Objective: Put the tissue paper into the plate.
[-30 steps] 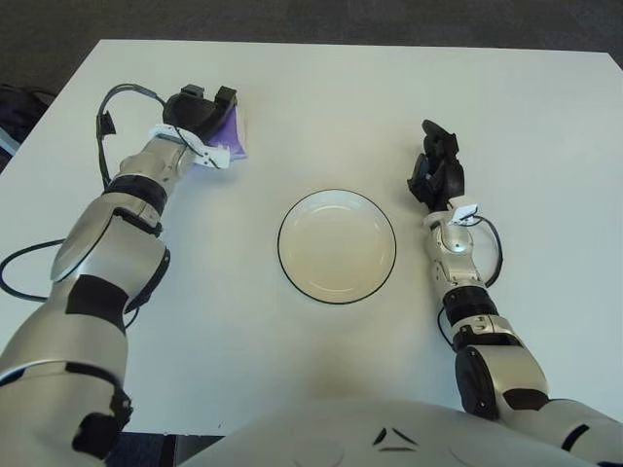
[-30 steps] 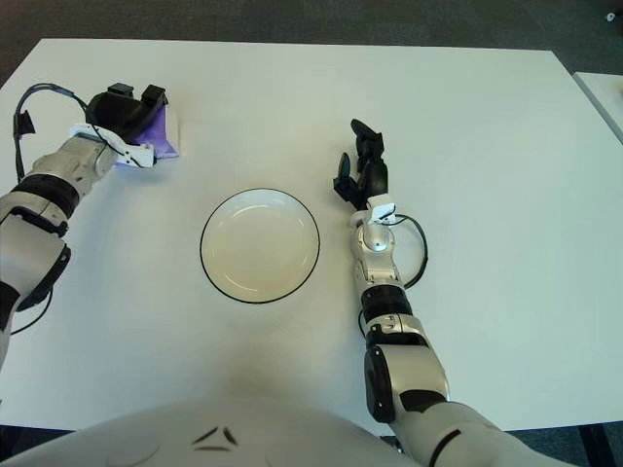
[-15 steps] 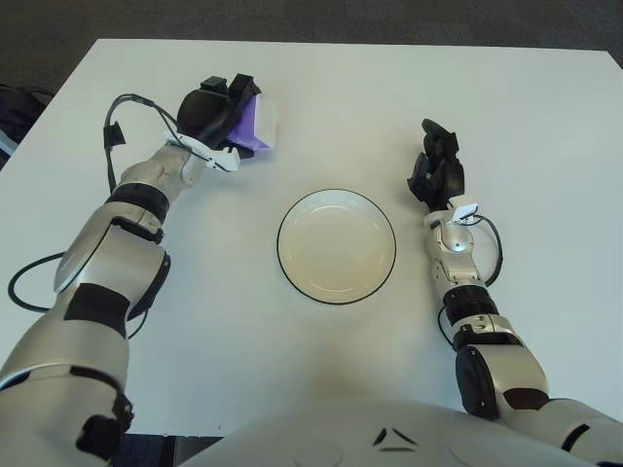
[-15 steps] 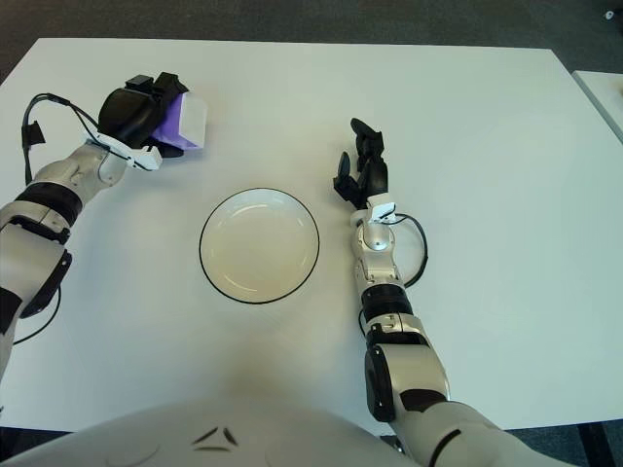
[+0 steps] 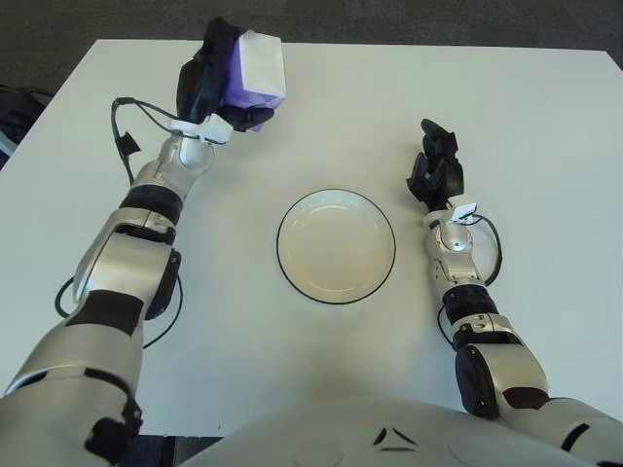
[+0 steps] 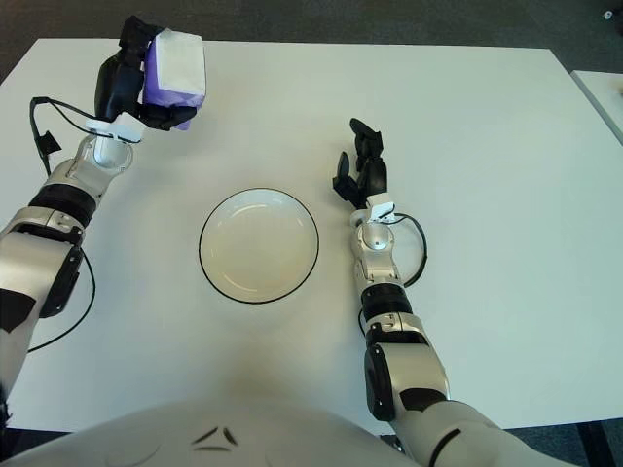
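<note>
One tissue pack (image 5: 255, 70), purple with a white face, is gripped in the left hand (image 5: 216, 83) and held clear above the far-left of the white tabletop (image 5: 545, 126); this looks like the carry step, and the next move calls for swinging it right and toward the robot over the empty plate (image 5: 336, 246), then lowering and releasing. The right hand (image 5: 436, 167) rests beside the plate with fingers loose, holding nothing; dark floor borders the tabletop.

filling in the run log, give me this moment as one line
left robot hand: shut on tissue pack, raised over far-left table | right robot hand: open, idle right of plate | plate: empty | stage: carrying
</note>
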### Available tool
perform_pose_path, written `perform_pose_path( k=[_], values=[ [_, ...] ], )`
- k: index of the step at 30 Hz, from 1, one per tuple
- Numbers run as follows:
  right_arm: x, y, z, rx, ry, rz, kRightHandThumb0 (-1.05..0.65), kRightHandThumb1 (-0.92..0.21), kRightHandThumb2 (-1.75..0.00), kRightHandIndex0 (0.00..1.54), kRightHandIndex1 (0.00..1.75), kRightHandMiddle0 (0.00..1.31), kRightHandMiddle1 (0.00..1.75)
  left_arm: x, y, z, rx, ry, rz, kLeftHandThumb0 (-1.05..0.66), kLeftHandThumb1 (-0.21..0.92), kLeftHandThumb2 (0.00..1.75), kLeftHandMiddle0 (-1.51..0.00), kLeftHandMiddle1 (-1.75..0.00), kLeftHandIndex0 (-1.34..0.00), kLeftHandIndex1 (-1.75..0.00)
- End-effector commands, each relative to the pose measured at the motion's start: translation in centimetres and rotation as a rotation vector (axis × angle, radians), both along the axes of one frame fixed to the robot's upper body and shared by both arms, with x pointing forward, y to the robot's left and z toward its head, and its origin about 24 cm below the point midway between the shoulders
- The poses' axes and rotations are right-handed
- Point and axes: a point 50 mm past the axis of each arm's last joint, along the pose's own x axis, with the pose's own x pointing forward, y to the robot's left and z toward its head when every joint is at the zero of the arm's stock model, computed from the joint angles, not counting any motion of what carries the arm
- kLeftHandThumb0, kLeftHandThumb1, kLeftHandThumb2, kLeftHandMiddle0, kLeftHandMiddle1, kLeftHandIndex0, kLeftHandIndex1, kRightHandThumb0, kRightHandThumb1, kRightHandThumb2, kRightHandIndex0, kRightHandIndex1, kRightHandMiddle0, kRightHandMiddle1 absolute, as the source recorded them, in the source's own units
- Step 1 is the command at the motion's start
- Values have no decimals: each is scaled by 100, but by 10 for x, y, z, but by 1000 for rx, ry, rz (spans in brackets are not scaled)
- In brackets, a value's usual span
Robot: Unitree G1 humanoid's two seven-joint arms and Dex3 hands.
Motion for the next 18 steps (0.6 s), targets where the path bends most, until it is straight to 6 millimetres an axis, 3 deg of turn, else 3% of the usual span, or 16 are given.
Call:
perform_pose_path(
  k=[1, 18],
  values=[
    [-45, -15, -76, -24, 277, -43, -52, -92, -81, 27, 25, 0, 72, -4, 2, -5, -58, 14, -40, -49, 28, 135, -126, -175, -64, -175],
    [-47, -15, -78, -30, 299, -44, -54, -92, -81, 26, 25, 0, 71, -13, -10, 16, -107, -61, -176, -48, 29, 134, -125, -175, -63, -175]
  ],
)
